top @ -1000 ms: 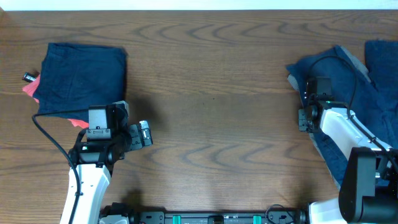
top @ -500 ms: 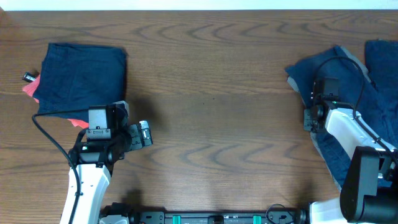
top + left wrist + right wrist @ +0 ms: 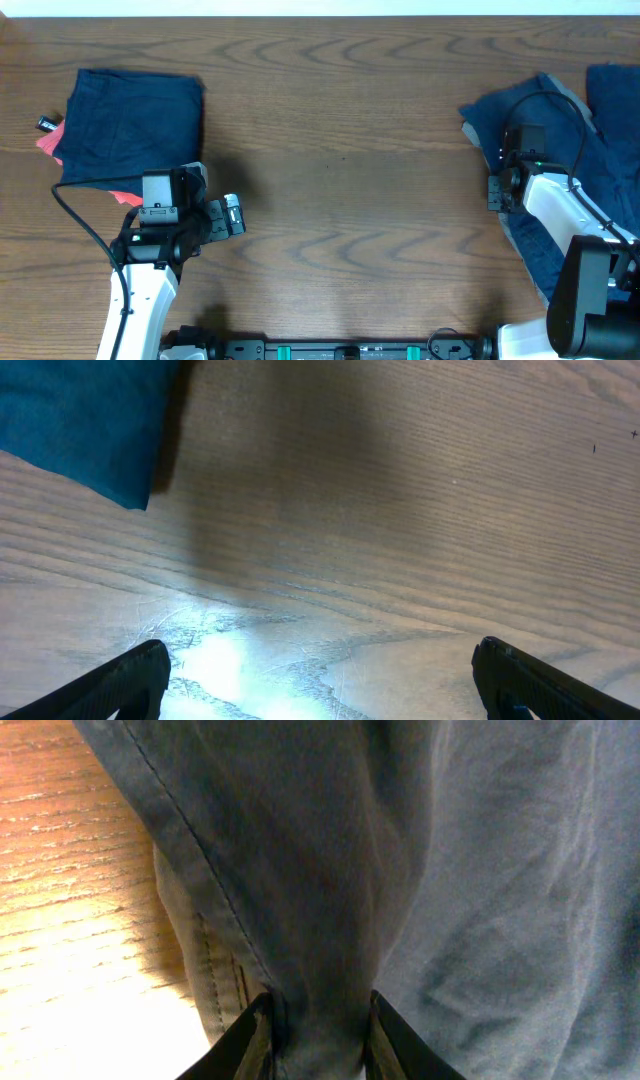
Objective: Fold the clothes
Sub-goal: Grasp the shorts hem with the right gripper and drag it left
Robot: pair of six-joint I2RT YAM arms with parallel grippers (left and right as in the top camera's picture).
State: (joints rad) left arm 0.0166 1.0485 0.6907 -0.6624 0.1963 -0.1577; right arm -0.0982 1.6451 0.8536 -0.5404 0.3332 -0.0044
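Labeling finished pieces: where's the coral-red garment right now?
Overhead view, far left: the coral-red garment lies under the folded navy shorts, with only slivers showing at their left and near edges.

Navy is shown by the shorts (image 3: 135,125) and the heap (image 3: 615,110), coral by a small garment (image 3: 48,146), brown woodgrain by the table (image 3: 340,120).

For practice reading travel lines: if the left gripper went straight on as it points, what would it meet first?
Probably the bare table; the left gripper points past the navy garment.
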